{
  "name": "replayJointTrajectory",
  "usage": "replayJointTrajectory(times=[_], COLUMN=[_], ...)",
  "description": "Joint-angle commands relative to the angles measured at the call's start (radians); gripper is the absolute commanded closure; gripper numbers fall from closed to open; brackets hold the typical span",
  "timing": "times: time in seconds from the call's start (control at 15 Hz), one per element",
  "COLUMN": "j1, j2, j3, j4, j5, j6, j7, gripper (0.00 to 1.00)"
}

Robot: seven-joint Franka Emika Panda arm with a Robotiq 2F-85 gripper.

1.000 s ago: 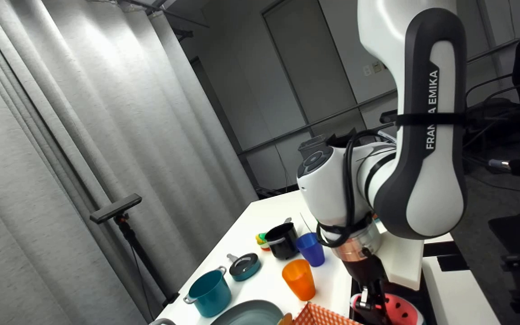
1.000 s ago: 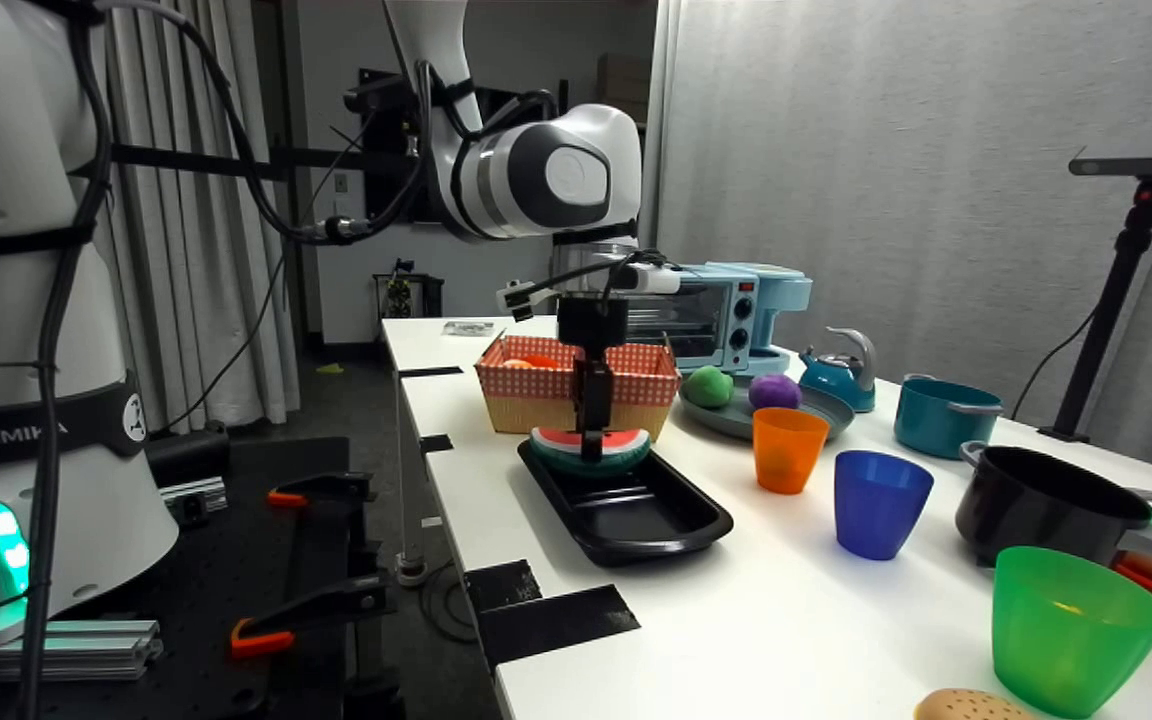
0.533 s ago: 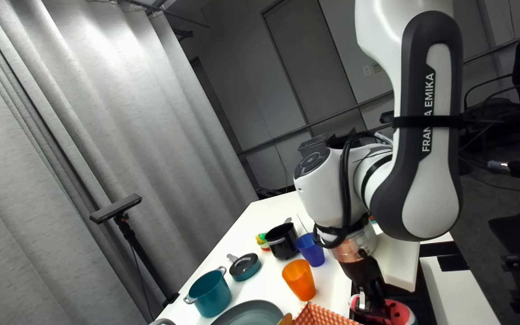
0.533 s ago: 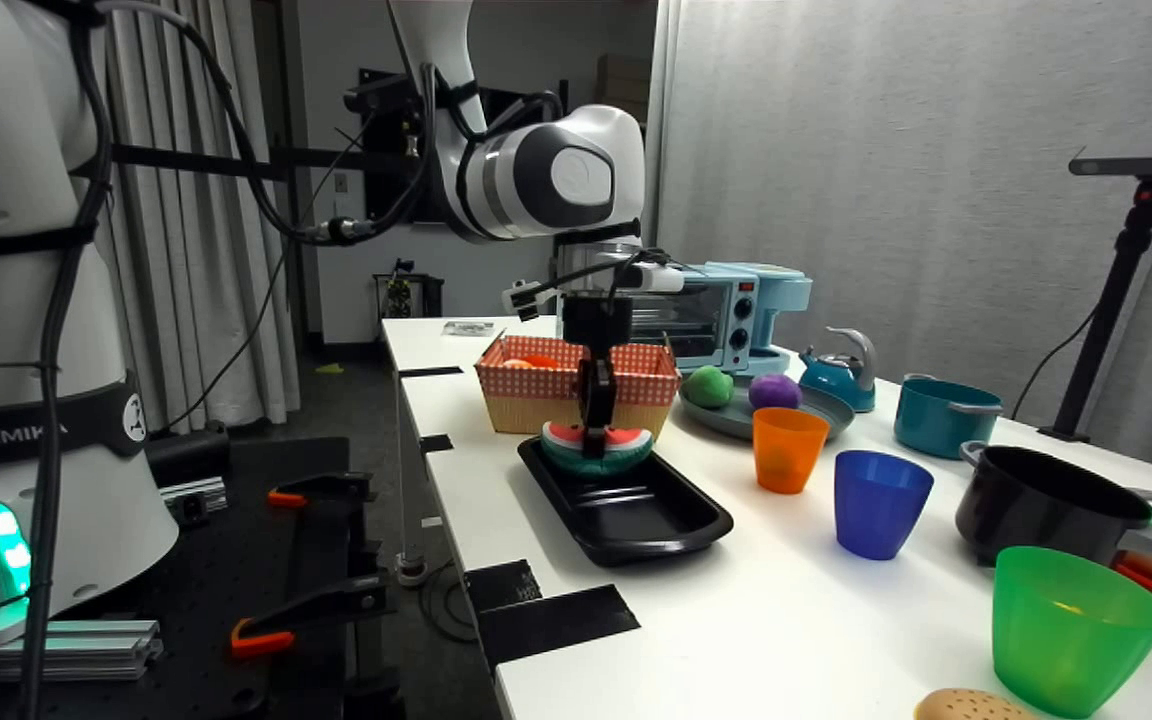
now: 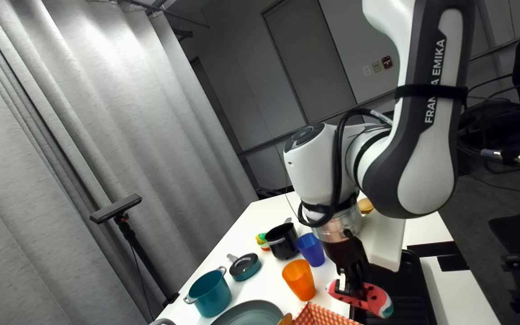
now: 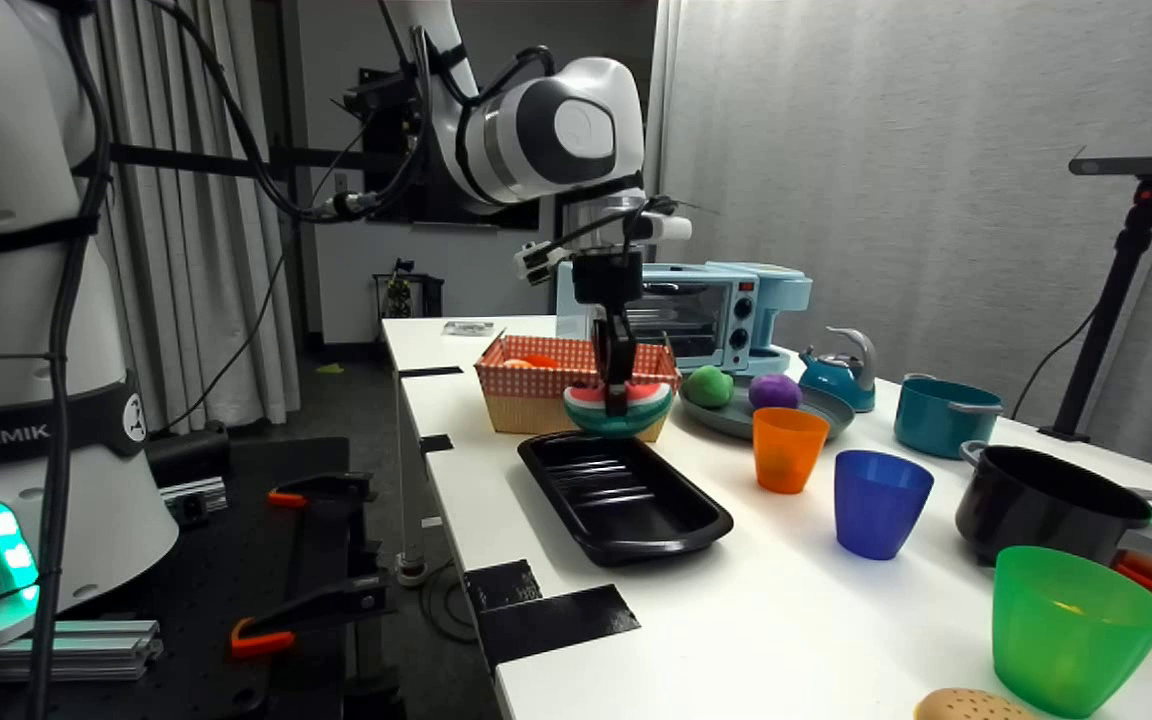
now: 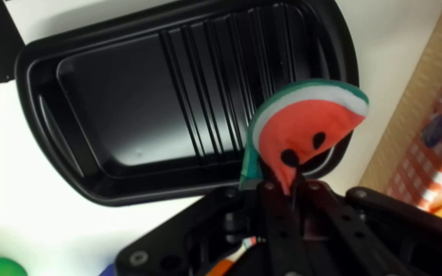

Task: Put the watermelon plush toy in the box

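Observation:
The watermelon plush toy (image 7: 309, 119), red with black seeds and a white and green rim, hangs pinched between the fingers of my gripper (image 7: 293, 174). It bulges out on both sides of the fingers in an exterior view (image 6: 591, 412), raised above the black tray (image 6: 626, 505). The box, a basket with red checkered lining (image 6: 516, 405), stands just behind the toy in that view. Its checkered wall (image 7: 437, 153) lies at the right edge of the wrist view. What touches the pads deep between the jaws is hidden.
An orange cup (image 6: 789, 455) and a blue cup (image 6: 874, 510) stand beside the tray. A grey plate (image 6: 826, 410) with green and purple pieces sits next to the box. Behind are a light blue toaster oven (image 6: 696, 320) and a teal kettle (image 6: 841, 375).
The jaws have closed on the watermelon plush toy. It has risen out of the black tray's far end and moved up with the gripper, now in front of the box in an exterior view.

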Motion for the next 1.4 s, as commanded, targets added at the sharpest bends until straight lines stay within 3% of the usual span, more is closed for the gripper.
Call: replayJointTrajectory(times=[0.0, 0.27, 0.67, 1.33], j1=[0.017, -0.004, 0.006, 0.057], j2=[-0.116, -0.169, -0.147, -0.099], j3=[0.012, 0.066, 0.150, 0.209], j4=[0.000, 0.028, 0.075, 0.065], j5=[-0.072, -0.101, -0.067, 0.034], j6=[-0.047, -0.018, 0.060, 0.136], j7=[0.042, 0.034, -0.001, -0.114], gripper=[0.98, 0.98, 0.98, 0.98])
